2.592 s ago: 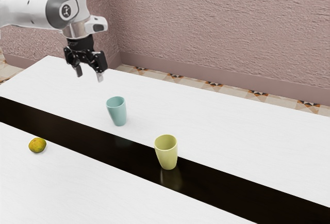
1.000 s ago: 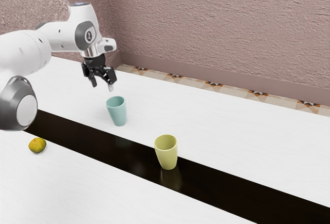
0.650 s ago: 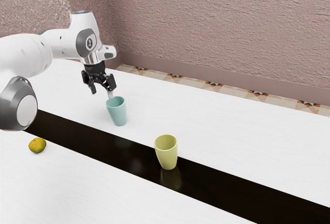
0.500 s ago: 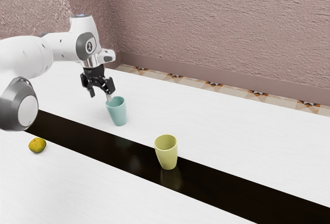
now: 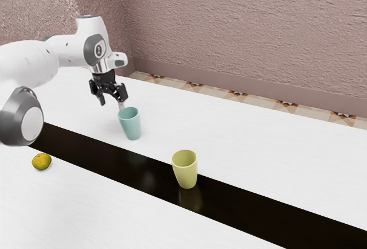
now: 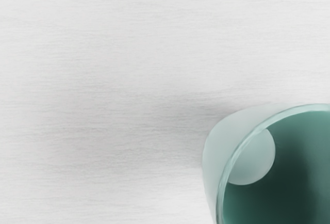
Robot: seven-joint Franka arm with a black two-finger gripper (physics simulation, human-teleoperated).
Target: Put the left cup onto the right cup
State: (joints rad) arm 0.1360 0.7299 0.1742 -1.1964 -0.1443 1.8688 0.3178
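A teal cup (image 5: pixel 130 123) stands upright on the white table (image 5: pixel 258 134), toward the exterior view's left. A yellow-green cup (image 5: pixel 184 168) stands upright to its right and nearer the camera, on the table's dark stripe. My gripper (image 5: pixel 112 101) hangs open just above and left of the teal cup's rim, one fingertip close to the rim's far-left edge, nothing between the fingers. In the wrist view the teal cup (image 6: pixel 268 167) sits close under my hand, its open mouth and inner wall showing.
A small orange fruit (image 5: pixel 41 161) lies on the near white board at the exterior view's left. A dark stripe (image 5: pixel 114 166) runs diagonally across the table. A pink textured wall (image 5: pixel 258 25) rises behind the table.
My gripper came down and rightward from high above the table's left to just beside the teal cup's rim. In the last half second it barely shifted. Both cups stayed put.
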